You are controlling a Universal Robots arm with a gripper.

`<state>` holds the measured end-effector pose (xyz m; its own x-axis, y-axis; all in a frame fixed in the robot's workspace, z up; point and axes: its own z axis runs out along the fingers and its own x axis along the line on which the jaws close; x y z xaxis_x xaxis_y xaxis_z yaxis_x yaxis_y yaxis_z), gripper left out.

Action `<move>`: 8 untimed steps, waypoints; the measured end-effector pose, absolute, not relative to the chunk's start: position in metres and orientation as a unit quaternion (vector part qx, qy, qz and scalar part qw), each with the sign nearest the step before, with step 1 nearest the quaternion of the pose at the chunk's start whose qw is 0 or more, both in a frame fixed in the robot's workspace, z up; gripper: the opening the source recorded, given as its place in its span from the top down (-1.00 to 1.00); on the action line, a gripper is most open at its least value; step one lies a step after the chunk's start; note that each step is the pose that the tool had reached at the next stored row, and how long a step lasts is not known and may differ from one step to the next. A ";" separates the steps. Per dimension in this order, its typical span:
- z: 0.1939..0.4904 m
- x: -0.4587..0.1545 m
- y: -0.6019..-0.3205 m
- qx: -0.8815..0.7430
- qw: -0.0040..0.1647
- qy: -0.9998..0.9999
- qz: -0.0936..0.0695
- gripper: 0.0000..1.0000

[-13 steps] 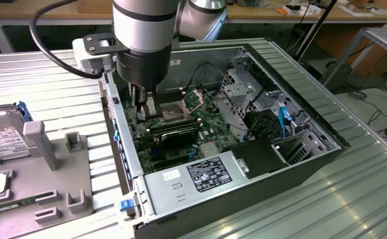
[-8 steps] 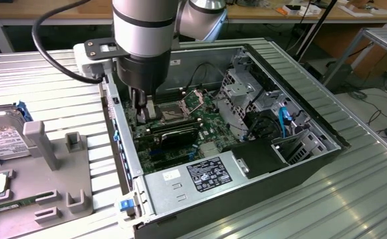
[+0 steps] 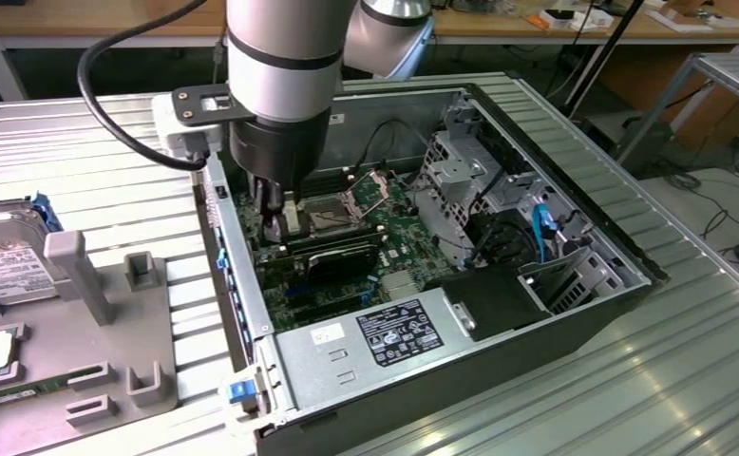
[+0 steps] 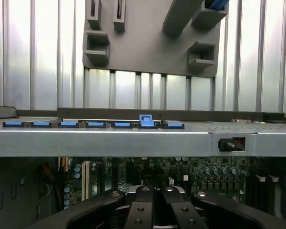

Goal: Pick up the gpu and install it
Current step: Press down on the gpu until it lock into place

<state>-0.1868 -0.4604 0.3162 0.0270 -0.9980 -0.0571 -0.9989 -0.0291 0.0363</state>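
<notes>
Left of centre in the exterior view, the gripper [image 3: 272,223] reaches down inside the open computer case [image 3: 573,190], fingers pressed together. Just beside it the gpu [image 3: 338,255] already sits on the motherboard [image 3: 395,247], apparently seated; little seems left.

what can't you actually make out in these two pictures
- Whether the gpu is fully seated: exterior view, its slot edge is too small and dark.
- What the shut gripper presses on: wrist view, cut off by the picture's edge.
- Label text: exterior view, too small.
</notes>
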 end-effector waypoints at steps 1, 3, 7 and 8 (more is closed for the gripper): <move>0.316 -0.187 -0.460 -0.717 0.007 0.697 0.033 0.79; 0.316 -0.187 -0.460 -0.717 0.007 0.697 0.033 0.79; 0.312 -0.190 -0.460 -0.717 0.007 0.697 0.033 0.79; 0.311 -0.190 -0.460 -0.717 0.007 0.697 0.033 0.79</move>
